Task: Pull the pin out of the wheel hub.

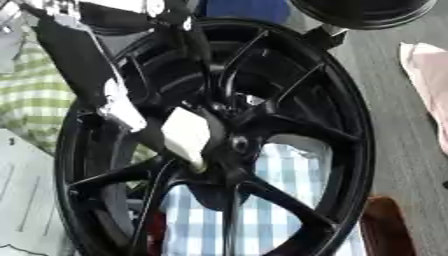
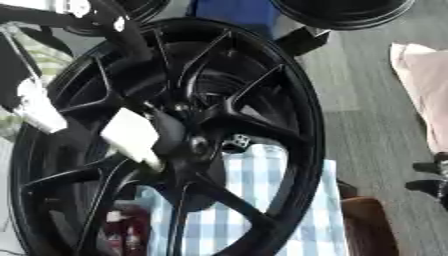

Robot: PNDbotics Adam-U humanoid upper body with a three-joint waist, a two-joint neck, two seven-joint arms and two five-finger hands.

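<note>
A large black spoked wheel [image 1: 352, 150] lies roughly flat and fills both views. Its hub [image 1: 224, 161] lies at the centre, where a small round pale spot [image 1: 239, 145] shows; whether that is the pin I cannot tell. My left arm comes down from the upper left, across the spokes. A white block lies against the hub just left of that spot, with my left hand to its upper left. The dark hand merges with the dark spokes, so its grip is hidden. My right hand appears at the far right edge of the right view.
Under and around the wheel lie a blue-and-white checked cloth [image 1: 293, 180], a green checked cloth [image 1: 31, 95] at left and white paper [image 1: 22, 200] at lower left. Another black round part [image 1: 363, 12] sits at the top. At right are a pink cloth [image 1: 429, 75] and a brown object [image 1: 385, 230].
</note>
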